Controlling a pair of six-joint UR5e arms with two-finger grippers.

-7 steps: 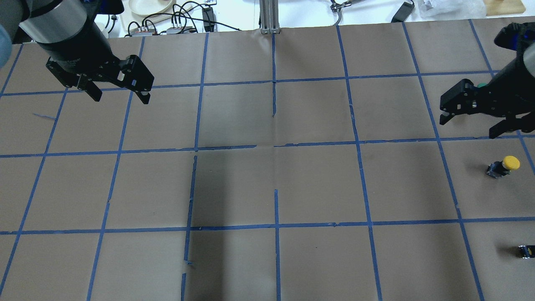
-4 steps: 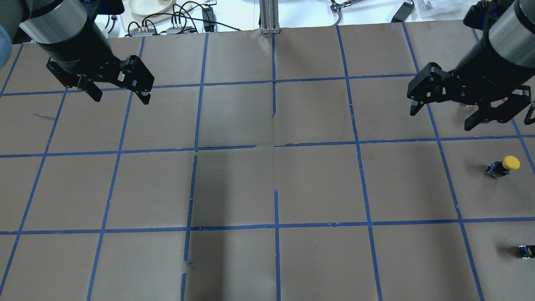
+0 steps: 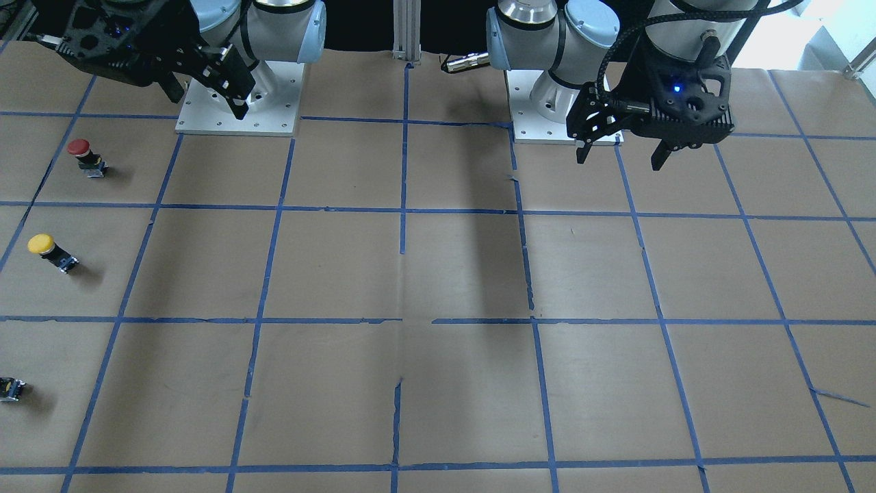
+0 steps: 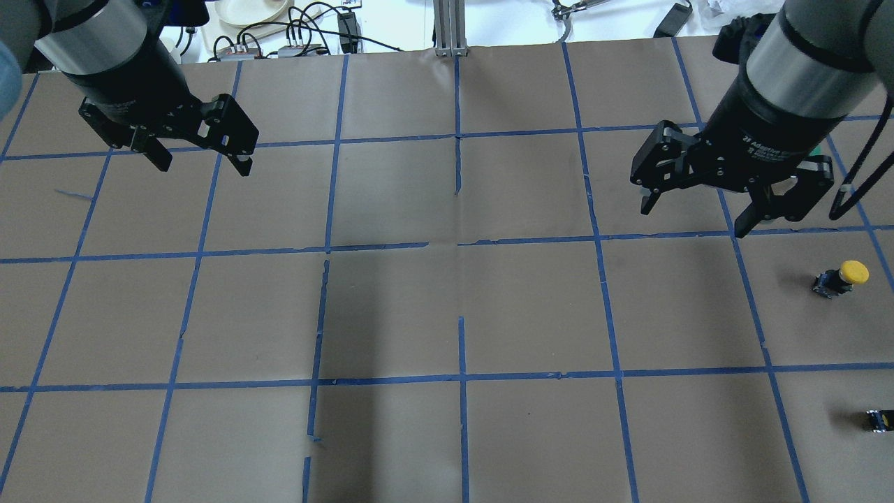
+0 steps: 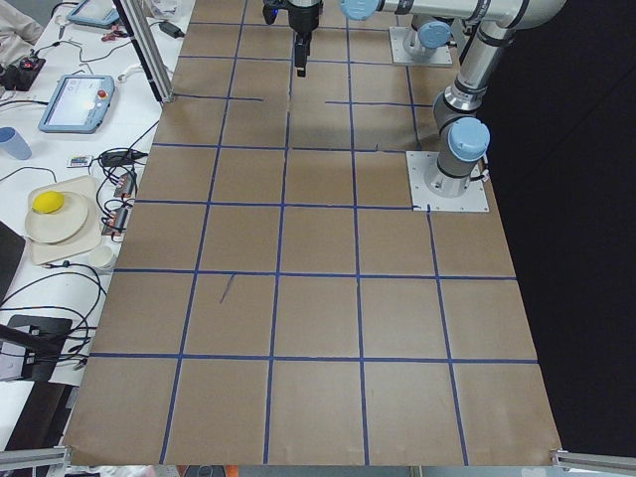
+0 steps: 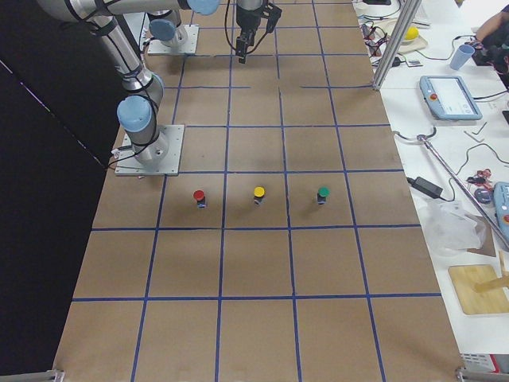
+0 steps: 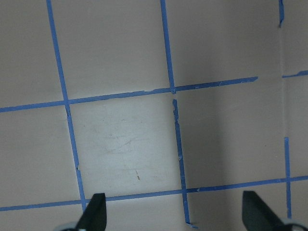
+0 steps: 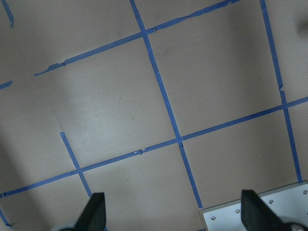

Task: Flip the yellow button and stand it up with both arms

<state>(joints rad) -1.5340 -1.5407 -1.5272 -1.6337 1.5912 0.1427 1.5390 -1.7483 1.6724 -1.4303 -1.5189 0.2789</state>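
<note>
The yellow button (image 4: 841, 277) stands on the brown paper near the table's right edge, cap up as far as I can tell. It also shows in the front view (image 3: 49, 250) and the right side view (image 6: 258, 194). My right gripper (image 4: 695, 216) hovers open and empty, to the left of the button and farther back, well apart from it; in the front view it is at the top left (image 3: 205, 103). My left gripper (image 4: 202, 154) hangs open and empty over the far left of the table, on the right in the front view (image 3: 619, 157). Both wrist views show bare paper between spread fingers.
A red-capped button (image 3: 85, 156) stands between the yellow one and the robot's side. A green-capped one (image 6: 322, 194) stands on the yellow one's other side. The red one's cap is cut off at the right edge of the top view. Blue tape lines grid the paper.
My right arm has swung left from the table's right edge toward the middle, its gripper still open. The left arm and the yellow button have not moved.
</note>
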